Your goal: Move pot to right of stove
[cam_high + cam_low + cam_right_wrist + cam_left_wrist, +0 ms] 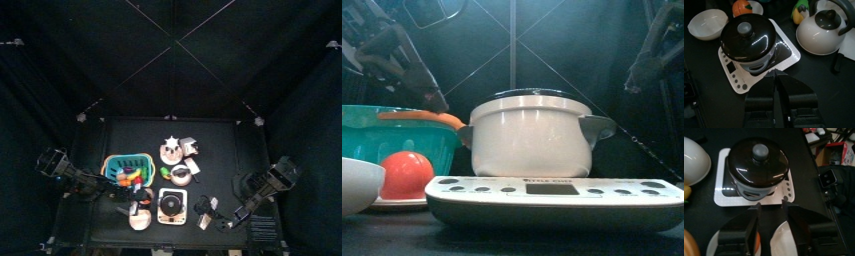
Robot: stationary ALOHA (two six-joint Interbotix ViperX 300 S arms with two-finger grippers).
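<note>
The pot (529, 135) has a pale round body, side handles and a glossy black lid with a knob. It stands on the stove (549, 200), a cream-white slab with a row of buttons, at the table's front middle (173, 205). My left gripper (771, 209) hovers open above a white plate, a short way from the pot (757, 168), touching nothing. My right gripper (774, 79) is shut and empty, raised beside the stove (741, 80) on the pot's (751, 40) other side. Both arms hang high behind the pot in the front view.
A teal basket (389, 135) with an orange item stands left of the pot. A red fruit (402, 172) on a plate and a white bowl (707, 22) are near it. A white kettle (821, 27) stands behind the stove. The table to the stove's right (221, 175) is bare.
</note>
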